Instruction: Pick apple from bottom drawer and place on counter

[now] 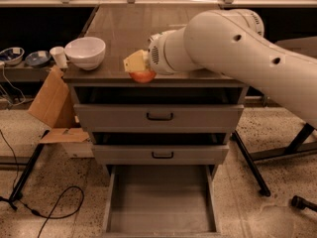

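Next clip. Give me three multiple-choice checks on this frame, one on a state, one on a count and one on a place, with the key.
1. The bottom drawer is: A shut; B open, with fruit inside; C open, floor bare.
2. The drawer fronts with black handles above it number: A one; B two; C four.
3. The apple is: A at the counter's front edge, in the claw; B in that drawer; C on the ground.

Key:
1 C: the drawer is pulled out and its grey floor carries nothing.
2 B: two handled fronts sit stacked under the counter.
3 A: the claw at the arm's tip holds the apple at the counter's edge.
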Robot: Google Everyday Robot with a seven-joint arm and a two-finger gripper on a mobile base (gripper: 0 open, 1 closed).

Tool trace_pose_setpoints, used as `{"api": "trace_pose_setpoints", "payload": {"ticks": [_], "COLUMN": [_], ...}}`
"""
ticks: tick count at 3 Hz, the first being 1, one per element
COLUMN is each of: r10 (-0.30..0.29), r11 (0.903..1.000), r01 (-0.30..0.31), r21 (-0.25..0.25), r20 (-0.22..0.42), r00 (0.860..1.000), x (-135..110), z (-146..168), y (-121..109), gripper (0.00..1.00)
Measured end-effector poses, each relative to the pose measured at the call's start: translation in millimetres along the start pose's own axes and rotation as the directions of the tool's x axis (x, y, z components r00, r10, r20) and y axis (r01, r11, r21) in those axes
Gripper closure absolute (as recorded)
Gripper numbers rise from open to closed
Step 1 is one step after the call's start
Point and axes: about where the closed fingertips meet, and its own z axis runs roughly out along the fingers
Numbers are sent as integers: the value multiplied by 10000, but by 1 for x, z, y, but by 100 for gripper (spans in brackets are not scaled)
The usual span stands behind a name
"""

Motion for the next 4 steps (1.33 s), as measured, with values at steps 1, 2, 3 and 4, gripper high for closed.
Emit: {"api": "trace_pose_setpoints", "payload": {"ticks": [1, 2, 3, 4], "r10": [166, 434, 770, 1108], "r11": [9998, 9986, 9963, 9925], "r01": [-169, -437, -772, -1120], "r21": [142, 312, 372, 482], "r20": [201, 109, 57, 269], "r00": [9997, 9990, 9970, 9935], "x": [-17, -26, -28, -33], "z": [12, 35, 56, 68], "y": [-1, -20, -43, -61], "gripper": [100, 100, 100, 100]}}
